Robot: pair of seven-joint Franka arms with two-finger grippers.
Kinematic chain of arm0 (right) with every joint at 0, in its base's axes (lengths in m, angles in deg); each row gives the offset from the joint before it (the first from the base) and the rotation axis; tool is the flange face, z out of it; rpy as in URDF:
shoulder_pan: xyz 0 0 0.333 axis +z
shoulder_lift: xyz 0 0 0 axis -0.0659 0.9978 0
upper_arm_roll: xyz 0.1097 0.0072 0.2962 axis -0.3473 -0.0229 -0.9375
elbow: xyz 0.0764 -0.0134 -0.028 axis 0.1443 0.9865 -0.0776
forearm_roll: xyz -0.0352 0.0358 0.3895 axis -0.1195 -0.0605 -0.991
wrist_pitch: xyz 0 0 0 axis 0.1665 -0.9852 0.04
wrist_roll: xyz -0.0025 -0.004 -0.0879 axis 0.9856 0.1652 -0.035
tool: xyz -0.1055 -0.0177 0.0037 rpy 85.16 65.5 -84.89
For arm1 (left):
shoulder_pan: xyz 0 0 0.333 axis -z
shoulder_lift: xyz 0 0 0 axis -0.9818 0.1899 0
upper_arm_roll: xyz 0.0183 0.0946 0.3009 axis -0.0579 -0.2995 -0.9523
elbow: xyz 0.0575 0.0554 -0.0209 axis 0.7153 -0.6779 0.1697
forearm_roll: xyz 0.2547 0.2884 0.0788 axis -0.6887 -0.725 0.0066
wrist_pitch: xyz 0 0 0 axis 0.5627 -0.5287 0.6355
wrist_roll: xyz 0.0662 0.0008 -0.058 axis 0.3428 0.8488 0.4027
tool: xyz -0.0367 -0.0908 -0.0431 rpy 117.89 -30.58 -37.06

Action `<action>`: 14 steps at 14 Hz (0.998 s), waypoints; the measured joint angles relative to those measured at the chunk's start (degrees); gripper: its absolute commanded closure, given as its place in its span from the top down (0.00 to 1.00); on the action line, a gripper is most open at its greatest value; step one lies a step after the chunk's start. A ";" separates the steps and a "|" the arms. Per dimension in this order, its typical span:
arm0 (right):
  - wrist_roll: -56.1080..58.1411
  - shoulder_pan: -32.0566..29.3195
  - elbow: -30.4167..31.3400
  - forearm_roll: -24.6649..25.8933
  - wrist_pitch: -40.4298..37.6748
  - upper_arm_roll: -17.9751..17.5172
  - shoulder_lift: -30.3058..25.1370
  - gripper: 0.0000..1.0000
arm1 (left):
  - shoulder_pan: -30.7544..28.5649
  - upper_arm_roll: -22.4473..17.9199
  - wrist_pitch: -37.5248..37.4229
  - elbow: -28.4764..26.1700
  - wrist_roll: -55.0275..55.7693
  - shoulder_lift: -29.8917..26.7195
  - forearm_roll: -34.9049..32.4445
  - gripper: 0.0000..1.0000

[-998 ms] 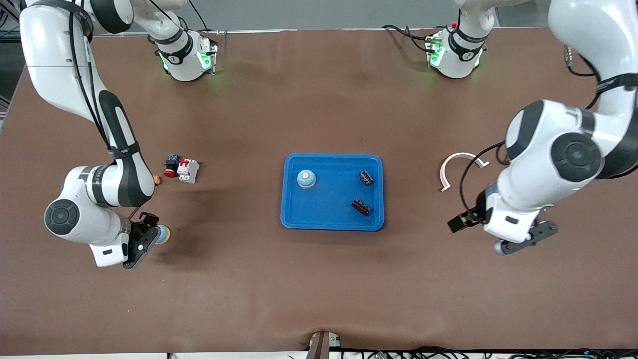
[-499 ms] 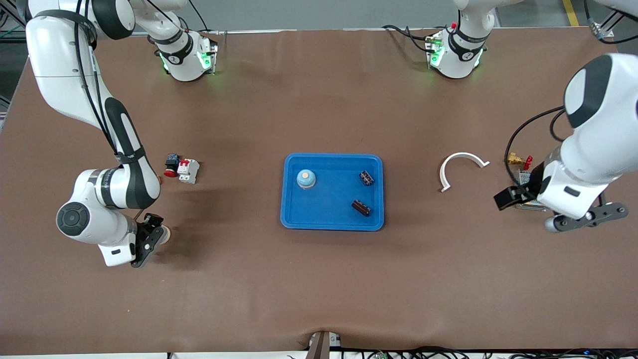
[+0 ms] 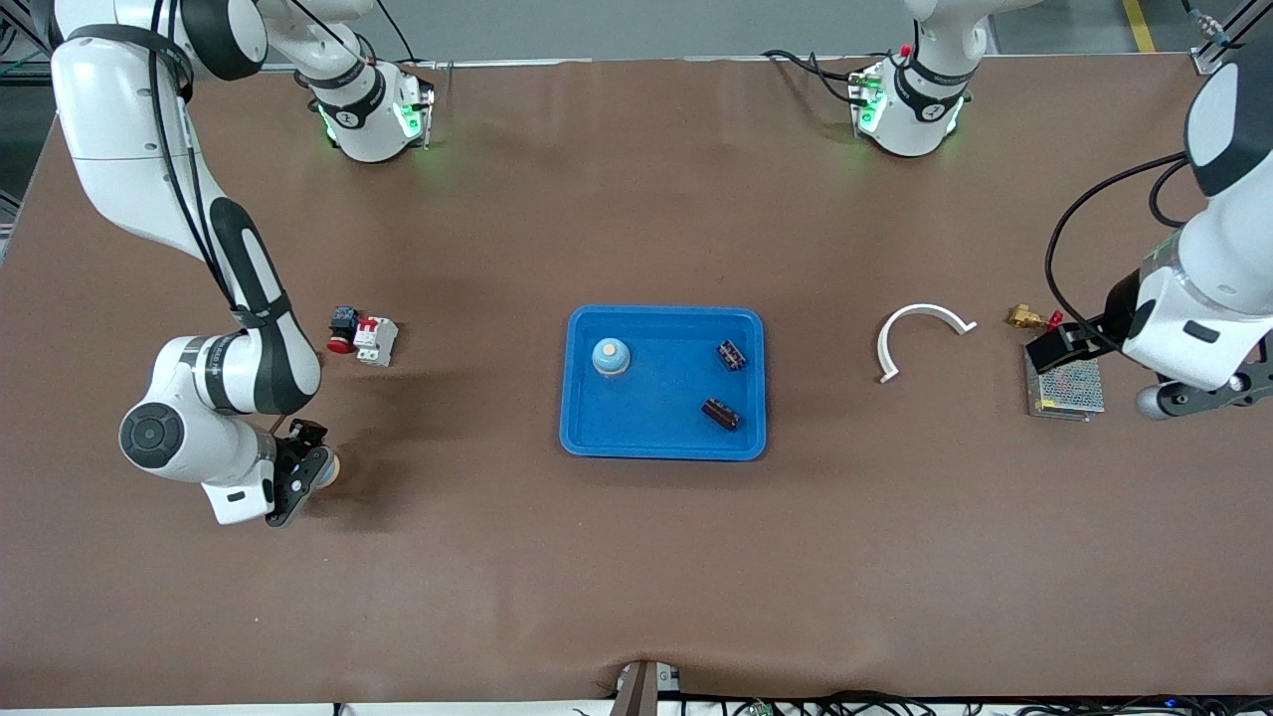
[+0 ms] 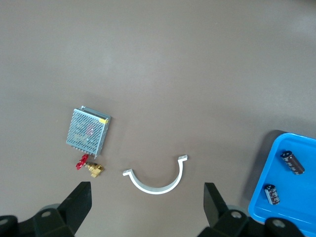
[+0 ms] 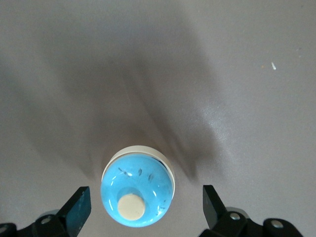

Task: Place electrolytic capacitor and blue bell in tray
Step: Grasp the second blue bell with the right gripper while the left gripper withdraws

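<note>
two capacitors (image 3: pixel 731 355) and a bell (image 3: pixel 611 357) lay in the tray (image 3: pixel 661 445); right end effector (image 5: pixel 145 210), released, straddled a second bell (image 5: pixel 138 192) for grasping; left end effector (image 4: pixel 147 210), released, waited above the worktop (image 3: pixel 636 557).

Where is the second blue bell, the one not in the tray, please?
The blue dome-shaped bell stands on the brown table toward the right arm's end, directly under the open right gripper, nearer the front camera than the red-and-white circuit breaker.

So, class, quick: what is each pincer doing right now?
Left pincer: open, empty, over the table.
Right pincer: open, over a blue bell.
</note>
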State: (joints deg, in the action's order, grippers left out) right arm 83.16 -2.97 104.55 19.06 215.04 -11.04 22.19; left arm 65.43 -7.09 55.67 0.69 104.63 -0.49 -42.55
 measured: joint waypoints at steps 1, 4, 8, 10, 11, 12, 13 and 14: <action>0.06 -0.09 0.24 0.00 0.03 0.00 0.00 1.00 | -0.49 0.00 -0.41 0.22 -0.01 -0.15 0.78 1.00; 0.13 -0.14 0.54 0.00 0.11 -0.09 0.00 1.00 | -1.41 0.00 -0.80 0.61 -0.04 -0.87 3.51 1.00; 0.15 -0.14 0.79 0.00 0.83 -0.40 0.00 1.00 | -1.53 0.01 -1.46 0.88 -0.04 -3.48 3.84 1.00; 0.16 -0.15 1.29 0.00 1.56 -0.54 0.00 1.00 | -1.65 0.00 -3.96 0.88 -0.04 -4.77 3.84 1.00; 0.16 -0.14 1.53 0.00 1.78 -0.56 0.00 1.00 | -1.67 0.01 -4.81 0.88 -0.06 -5.22 3.84 1.00; 0.16 -0.15 1.67 0.00 1.94 -0.56 0.00 1.00 | -1.67 0.04 -5.13 0.88 -0.09 -5.52 3.84 1.00; 0.16 -0.15 1.73 0.00 2.02 -0.56 0.00 1.00 | -1.65 0.11 -5.30 0.88 -0.12 -5.70 3.84 1.00; 0.16 -0.15 1.73 0.00 2.05 -0.56 0.00 1.00 | -1.64 0.15 -5.35 0.88 -0.31 -5.76 3.84 1.00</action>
State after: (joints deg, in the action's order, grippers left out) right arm 83.32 -3.12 106.28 19.06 217.09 -11.60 22.19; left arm 63.79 -6.94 50.33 1.56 104.32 -6.25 -38.71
